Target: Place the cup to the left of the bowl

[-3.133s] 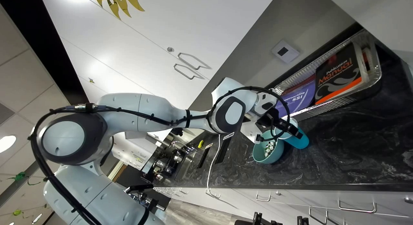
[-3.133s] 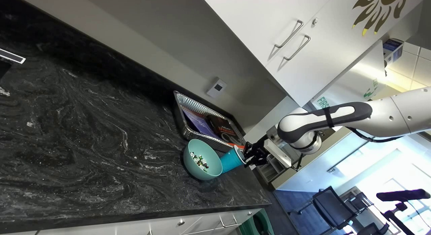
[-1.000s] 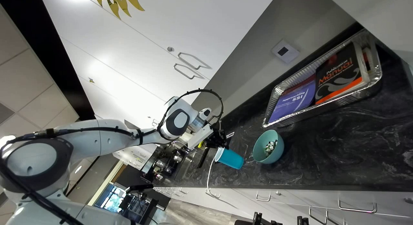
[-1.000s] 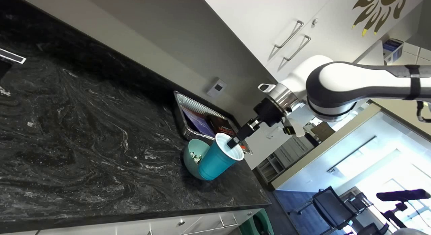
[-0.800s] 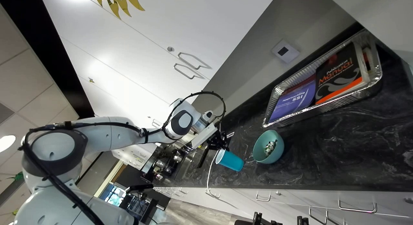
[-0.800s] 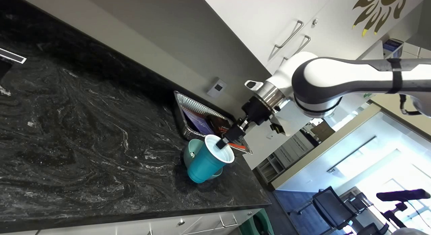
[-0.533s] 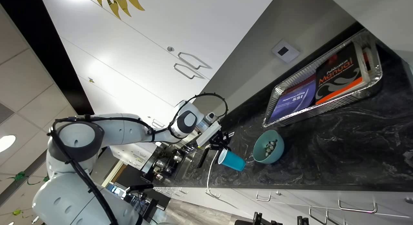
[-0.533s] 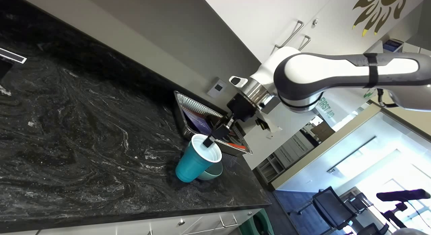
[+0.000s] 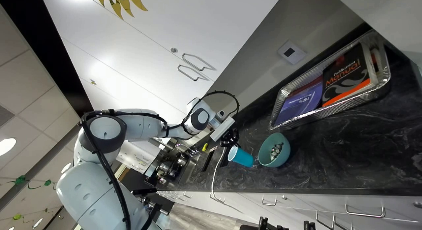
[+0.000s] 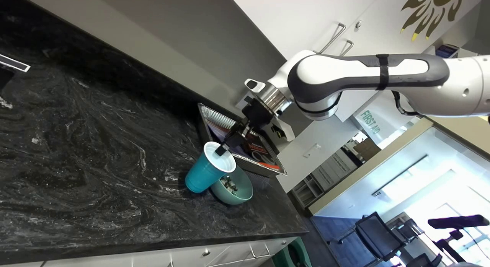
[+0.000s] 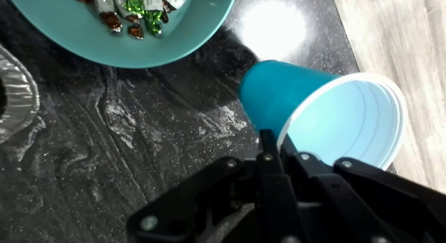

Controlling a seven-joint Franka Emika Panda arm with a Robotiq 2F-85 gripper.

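A black countertop (image 10: 115, 163) (glossy, its pale veins loosely swirled) carries the teal-green bowl (image 9: 268, 147), which stands upright near a crinkled foil tray (image 9: 329, 111) set toward the back; well apart from the tray, a white cable (image 9: 216, 172) crosses to the front edge and over it.

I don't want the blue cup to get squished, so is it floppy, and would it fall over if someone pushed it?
The blue cup probably bends if squeezed hard, because its wall looks thin where the hand pinches its white rim. Standing and pushed, it might tip: it is tall, and its base looks narrower than its mouth.
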